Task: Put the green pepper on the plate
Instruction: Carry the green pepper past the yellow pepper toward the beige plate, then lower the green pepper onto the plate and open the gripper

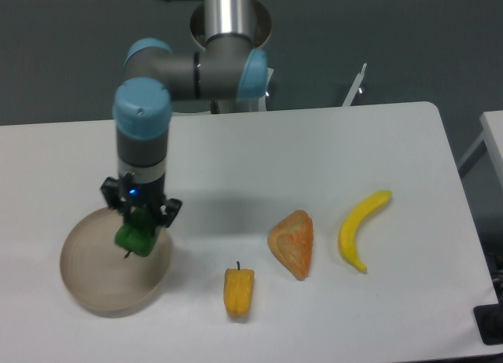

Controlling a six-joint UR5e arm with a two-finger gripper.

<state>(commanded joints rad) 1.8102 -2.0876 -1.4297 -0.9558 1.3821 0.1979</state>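
The green pepper (134, 237) is small and glossy, held in my gripper (138, 225), which is shut on it. It hangs over the right part of the round beige plate (90, 273) at the left front of the table. Whether the pepper touches the plate's surface I cannot tell. The gripper's fingers are mostly hidden behind the pepper and the wrist.
A yellow-orange pepper (239, 291) lies on the table right of the plate. Further right are an orange wedge-shaped food item (293, 243) and a yellow banana (360, 228). The arm's base stands at the table's back edge.
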